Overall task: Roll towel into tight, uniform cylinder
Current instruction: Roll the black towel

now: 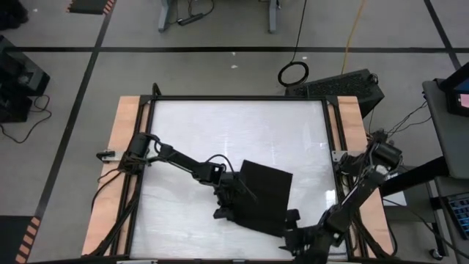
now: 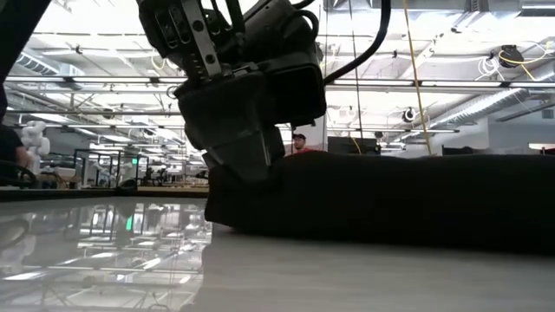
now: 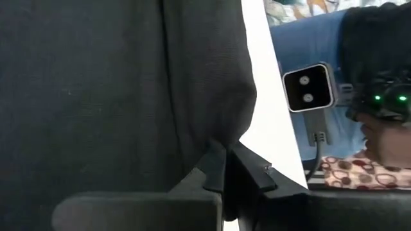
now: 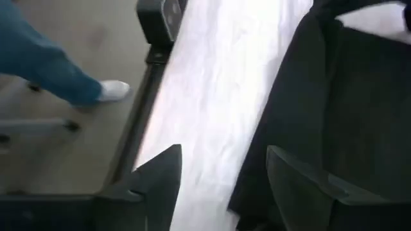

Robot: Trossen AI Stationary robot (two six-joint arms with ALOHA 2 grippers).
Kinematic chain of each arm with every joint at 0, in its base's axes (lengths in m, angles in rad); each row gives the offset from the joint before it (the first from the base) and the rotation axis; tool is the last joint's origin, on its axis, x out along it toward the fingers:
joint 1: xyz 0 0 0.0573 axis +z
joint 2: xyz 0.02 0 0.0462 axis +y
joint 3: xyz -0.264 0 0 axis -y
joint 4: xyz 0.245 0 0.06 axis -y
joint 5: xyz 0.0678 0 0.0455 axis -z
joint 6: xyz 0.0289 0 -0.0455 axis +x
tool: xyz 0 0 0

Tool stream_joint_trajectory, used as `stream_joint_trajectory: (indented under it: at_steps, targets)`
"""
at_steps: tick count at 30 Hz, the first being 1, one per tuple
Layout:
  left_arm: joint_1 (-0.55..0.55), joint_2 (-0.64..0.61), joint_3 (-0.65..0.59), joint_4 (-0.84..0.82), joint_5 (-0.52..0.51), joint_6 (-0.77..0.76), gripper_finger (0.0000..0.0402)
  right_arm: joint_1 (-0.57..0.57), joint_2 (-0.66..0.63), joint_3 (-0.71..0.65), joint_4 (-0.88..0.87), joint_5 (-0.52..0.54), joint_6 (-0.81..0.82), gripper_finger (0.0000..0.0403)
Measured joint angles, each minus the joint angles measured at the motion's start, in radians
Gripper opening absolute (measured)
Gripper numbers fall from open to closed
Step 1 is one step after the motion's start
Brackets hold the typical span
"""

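Observation:
The black towel (image 1: 262, 194) lies flat on the white table top (image 1: 220, 132), near the front and right of the middle. In the low view it shows as a low dark mound (image 2: 399, 199). My left gripper (image 1: 229, 199) is at the towel's left edge, shut on it, and also shows in the low view (image 2: 247, 147). My right gripper (image 1: 293, 224) is open at the towel's near right corner. One of its fingers (image 4: 302, 186) is over the cloth and the other (image 4: 160, 183) over bare table. I cannot tell whether it touches the towel. No white tag shows. My left gripper pinches the towel's left edge (image 3: 218, 149) between its two fingers, at a spot where the cloth bunches into a fold. The fingers come slanting down from the table's left side. The towel lies on the table, with this edge raised slightly at the fingers (image 2: 260, 173).
Wooden side boards (image 1: 121, 169) and a black frame border the table top. A small white camera box (image 3: 308, 86) stands at the table's edge. A person's blue trouser leg and white shoe (image 4: 112, 90) show on the floor beside the table. Bare table top lies far and left of the towel.

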Motion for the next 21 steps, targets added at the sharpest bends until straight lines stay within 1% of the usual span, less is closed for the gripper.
stream_joint_trajectory:
  at_steps: [3, 7, 11, 14, 16, 19, 21]
  targets:
    - [0.005, 0.001, -0.002, 0.005, 0.043, -0.020, 0.0013, -0.003, 0.069, 0.065, -0.087, 0.015, -0.010, 0.0242]
    - [0.015, 0.003, -0.002, 0.021, 0.105, -0.059, 0.0013, -0.002, 0.151, 0.138, -0.274, 0.015, 0.106, 0.0274]
    - [0.022, 0.004, -0.003, 0.023, 0.133, -0.088, 0.0012, 0.006, 0.190, 0.164, -0.286, 0.015, 0.143, 0.0284]
    - [0.028, 0.004, -0.003, 0.027, 0.164, -0.112, 0.0012, 0.008, 0.212, 0.166, -0.297, 0.035, 0.202, 0.0271]
    - [0.028, 0.004, -0.003, 0.017, 0.170, -0.112, 0.0012, 0.009, 0.224, 0.167, -0.306, 0.048, 0.244, 0.0254]
    - [0.028, 0.004, -0.003, 0.000, 0.155, -0.116, 0.0013, 0.002, 0.233, 0.169, -0.309, 0.057, 0.264, 0.0214]
    - [0.026, 0.004, -0.004, -0.013, 0.137, -0.119, 0.0014, -0.005, 0.235, 0.169, -0.315, 0.057, 0.266, 0.0177]
